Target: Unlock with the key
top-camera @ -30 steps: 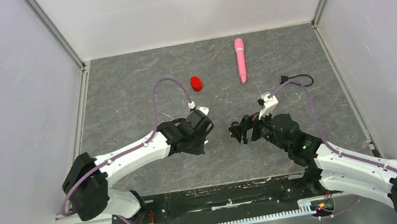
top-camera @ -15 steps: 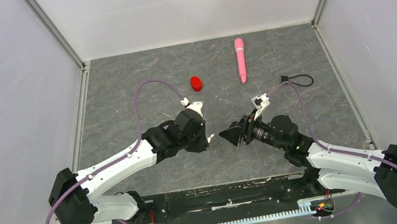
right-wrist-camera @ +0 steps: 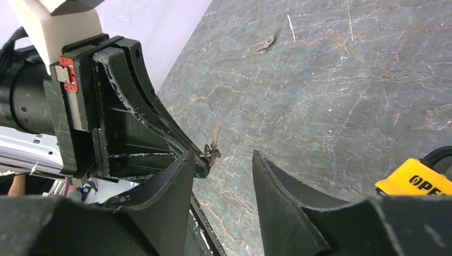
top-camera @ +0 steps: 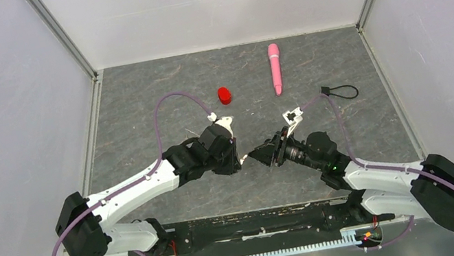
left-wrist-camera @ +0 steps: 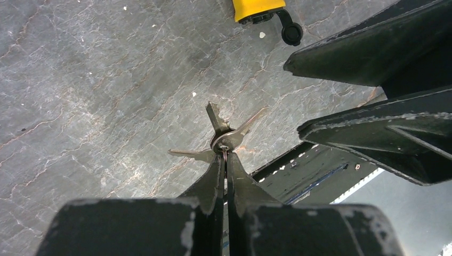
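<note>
Left gripper (left-wrist-camera: 224,160) pinched the key (left-wrist-camera: 228,137) by its ring, above the table (top-camera: 136,101), near centre. Right gripper (right-wrist-camera: 221,156) was about half open, just right of it. Yellow padlock (right-wrist-camera: 413,178) lay nearby. Judged best: right jaws straddle one blade squarely, close, then left lets go.

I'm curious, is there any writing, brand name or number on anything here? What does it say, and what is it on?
"OPE": black letters on the yellow padlock, right wrist view; the picture's edge cuts off the rest.
Red tag on the left end effector: marks too small to read.
Keys, pink stick, red cap: no readable text.
</note>
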